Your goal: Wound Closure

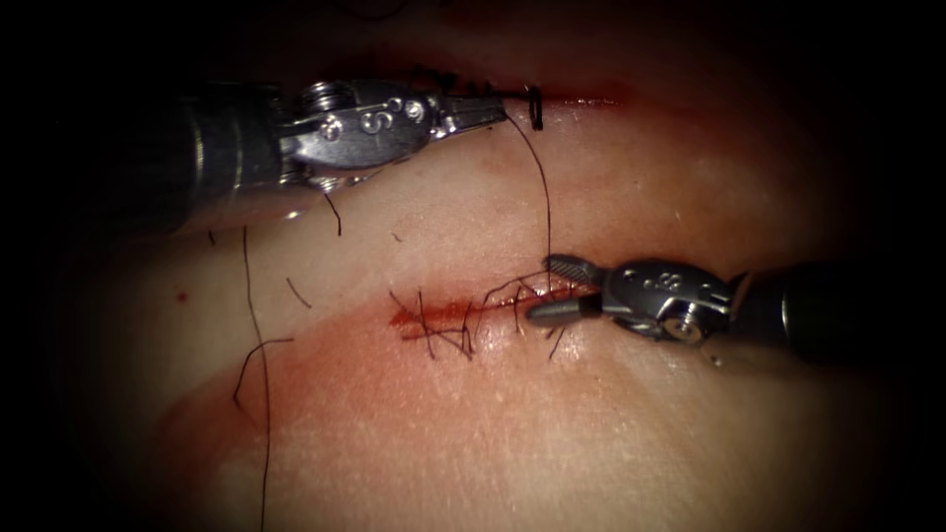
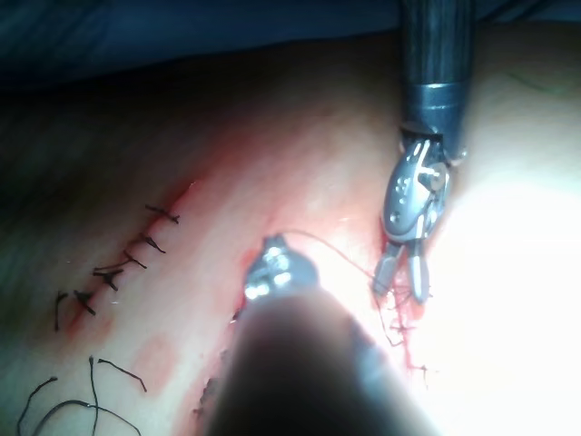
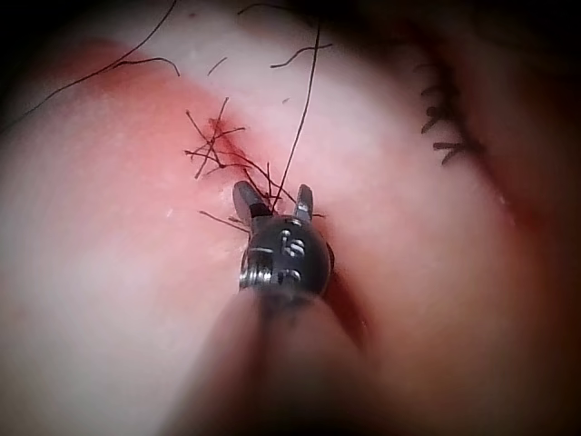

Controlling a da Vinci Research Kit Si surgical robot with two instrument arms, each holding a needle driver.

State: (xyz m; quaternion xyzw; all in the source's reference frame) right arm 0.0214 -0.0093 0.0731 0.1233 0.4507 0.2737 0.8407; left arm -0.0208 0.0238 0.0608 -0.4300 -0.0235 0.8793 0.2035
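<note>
Right tool (image 1: 564,289) hovers at the cut's (image 1: 463,315) right end, jaws open, empty — left tool (image 1: 483,108) beyond grips the thread (image 1: 545,187), a stitch of the upper cut just beside its tip.

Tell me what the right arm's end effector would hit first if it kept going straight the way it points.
Probably the stitched cut: the right end effector, jaws open, points left along it, with the thread running up from between its tips. Depth is unclear.
</note>
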